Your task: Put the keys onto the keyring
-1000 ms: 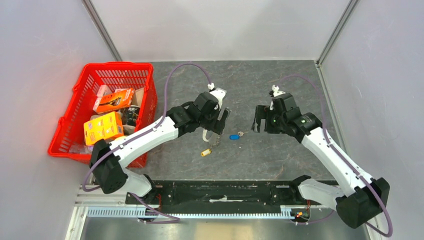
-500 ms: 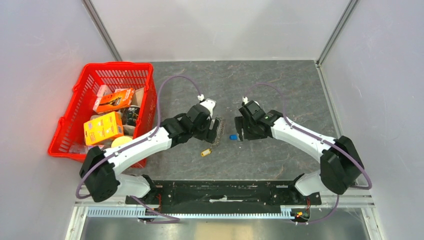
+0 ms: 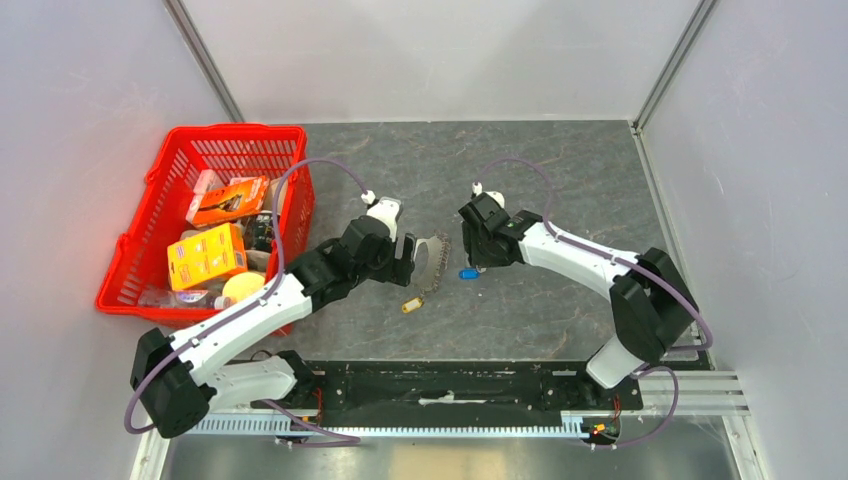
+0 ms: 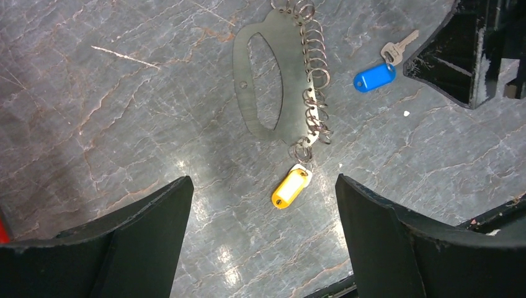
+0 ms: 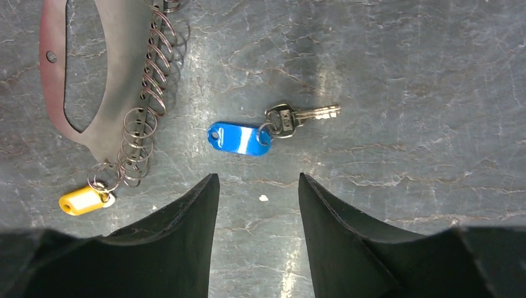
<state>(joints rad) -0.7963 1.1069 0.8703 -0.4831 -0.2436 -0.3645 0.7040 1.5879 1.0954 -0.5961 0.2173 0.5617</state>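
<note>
The tabletop (image 3: 560, 170) is dark grey and looks like stone, with thin pale cracks. The keyring (image 4: 273, 81) lies flat on it in the middle, between the two grippers. It is a thin, curved plate of grey metal with a long oval hole. A row of small wire rings runs down one edge. The yellow tag (image 4: 289, 188) is a little plastic oblong with round ends. It lies at the near end of that row and touches the last ring. The blue key (image 5: 239, 138) lies just beside the keyring on the right, not touching it. It is a shiny blue plastic tag joined by a tiny ring to a small silver key.

The left gripper (image 4: 263, 248) points down at the tabletop near the yellow tag. Its black fingers are spread wide and hold nothing. The right gripper (image 5: 257, 236) points down by the blue key, which lies just past its fingertips. Its fingers are partly apart, with bare tabletop between them, and they pinch nothing.

There is open room on the far and right parts of the tabletop. Grey walls close it in at the back and on both sides. A red plastic basket (image 3: 150, 270) with a grid of holes stands at the left edge, well apart from the keys. It has orange and yellow boxes (image 3: 228, 200) in it. Purple cables (image 3: 320, 165) loop above the arms.
</note>
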